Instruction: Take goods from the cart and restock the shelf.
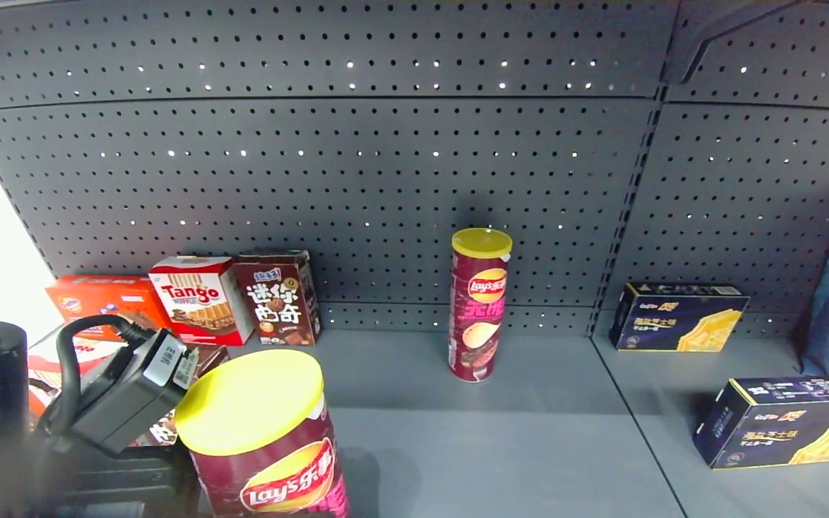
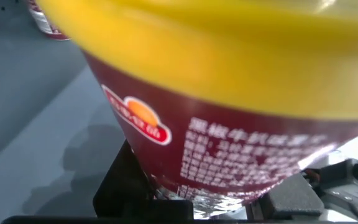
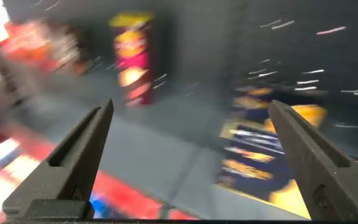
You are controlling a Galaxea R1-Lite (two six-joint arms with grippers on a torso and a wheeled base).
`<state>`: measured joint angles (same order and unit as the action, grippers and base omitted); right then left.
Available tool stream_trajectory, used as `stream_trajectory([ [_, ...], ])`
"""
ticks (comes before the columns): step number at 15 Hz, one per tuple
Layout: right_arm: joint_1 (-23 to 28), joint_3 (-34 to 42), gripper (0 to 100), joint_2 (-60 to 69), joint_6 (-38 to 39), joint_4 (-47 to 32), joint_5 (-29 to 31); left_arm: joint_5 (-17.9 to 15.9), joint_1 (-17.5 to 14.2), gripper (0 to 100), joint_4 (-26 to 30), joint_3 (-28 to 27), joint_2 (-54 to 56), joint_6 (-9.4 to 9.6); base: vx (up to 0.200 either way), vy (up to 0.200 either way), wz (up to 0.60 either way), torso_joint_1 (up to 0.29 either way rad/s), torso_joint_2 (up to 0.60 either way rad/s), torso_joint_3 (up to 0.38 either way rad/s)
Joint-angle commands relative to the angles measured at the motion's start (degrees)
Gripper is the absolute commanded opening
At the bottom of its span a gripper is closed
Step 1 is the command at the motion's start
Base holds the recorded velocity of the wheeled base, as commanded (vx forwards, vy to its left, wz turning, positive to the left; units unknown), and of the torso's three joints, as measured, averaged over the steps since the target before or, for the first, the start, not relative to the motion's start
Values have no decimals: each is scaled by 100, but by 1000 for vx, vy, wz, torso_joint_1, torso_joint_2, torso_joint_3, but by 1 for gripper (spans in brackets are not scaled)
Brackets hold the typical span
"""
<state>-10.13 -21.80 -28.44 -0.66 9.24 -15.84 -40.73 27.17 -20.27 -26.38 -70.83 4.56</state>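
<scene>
2 cans are showing, one of them on a flat grey metal shelf (image 1: pixel 501 446) with a perforated back panel (image 1: pixel 386 180). The left gripper (image 2: pixel 204 202) is pinching the nearer can (image 1: pixel 263 439), a glossy maroon tube with a yellow plastic lid, near its base at the shelf's front left. That smooth round wall is risking a slip, or a tilt into the upright can (image 1: pixel 479 306). The right gripper (image 3: pixel 191 162) is hanging empty, fingers spread.

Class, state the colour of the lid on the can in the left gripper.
Yellow: the lid of the held can shows best in the head view.
</scene>
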Motion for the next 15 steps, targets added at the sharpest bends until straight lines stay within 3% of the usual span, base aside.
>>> stream_trajectory([
  [1,-965,-888,100,-1480,-75,-309,-157,4,-1,0,-3,-7,-80,-8,0,0,0,0,0,0],
  [5,-2072,-1626,100,-3018,-48,-45,-245,-14,69,0,32,1,-54,1,0,0,0,0,0,0],
  [11,-1923,-1969,100,-4600,-101,737,-297,-32,42,0,32,-122,8,10,0,0,0,0,0,0],
  [13,-1615,-1978,100,-4969,-101,1220,-833,-5,42,0,32,-254,-72,1,0,0,0,0,0,0],
  [15,-1404,-2074,100,-5400,-251,1458,-939,-5,25,0,6,-429,-274,-8,0,0,0,0,0,0],
])
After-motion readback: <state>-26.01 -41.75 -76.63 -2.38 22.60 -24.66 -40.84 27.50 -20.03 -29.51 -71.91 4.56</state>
